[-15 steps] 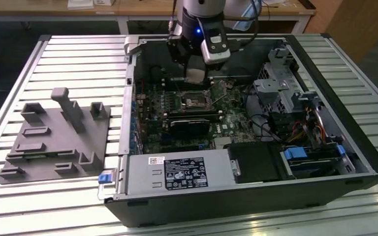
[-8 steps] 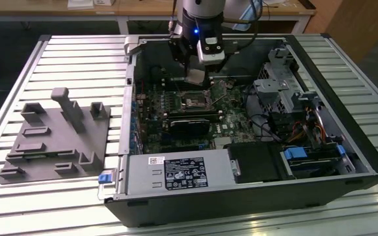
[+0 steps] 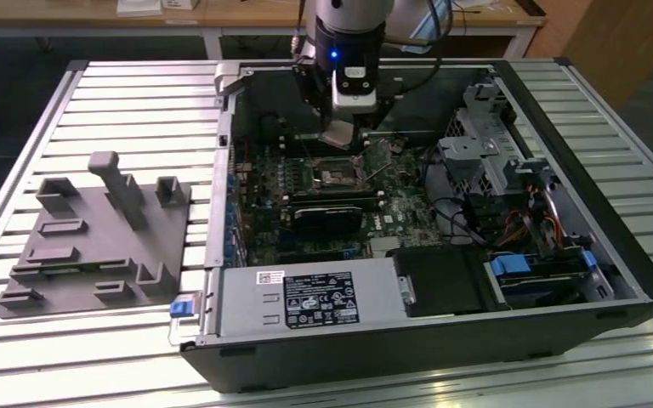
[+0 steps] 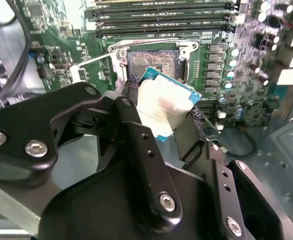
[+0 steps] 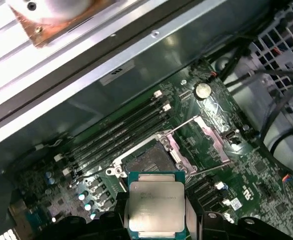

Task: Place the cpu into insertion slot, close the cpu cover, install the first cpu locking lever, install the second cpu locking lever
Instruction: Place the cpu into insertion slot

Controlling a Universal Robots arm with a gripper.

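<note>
My gripper (image 3: 342, 138) hangs inside the open computer case, just above the motherboard (image 3: 303, 191). It is shut on the cpu (image 5: 156, 202), a small square chip with a silvery top, held by two opposite edges between black fingers (image 4: 131, 107). The cpu (image 4: 165, 107) hovers tilted a short way above the insertion slot (image 5: 149, 160), whose dark centre (image 4: 154, 62) lies bare. The cpu cover (image 5: 214, 135), a silvery frame, stands flipped open beside the slot. Thin wire locking levers (image 5: 184, 125) stick out, released, along the slot's sides.
Long memory slots (image 5: 116, 132) run beside the socket. A black card (image 3: 329, 212) lies just in front of it, with a power supply (image 3: 303, 297), drive bays (image 3: 496, 161) and cables (image 3: 530, 221) around. A grey fixture plate (image 3: 94, 246) sits on the slatted table at the exterior view's left.
</note>
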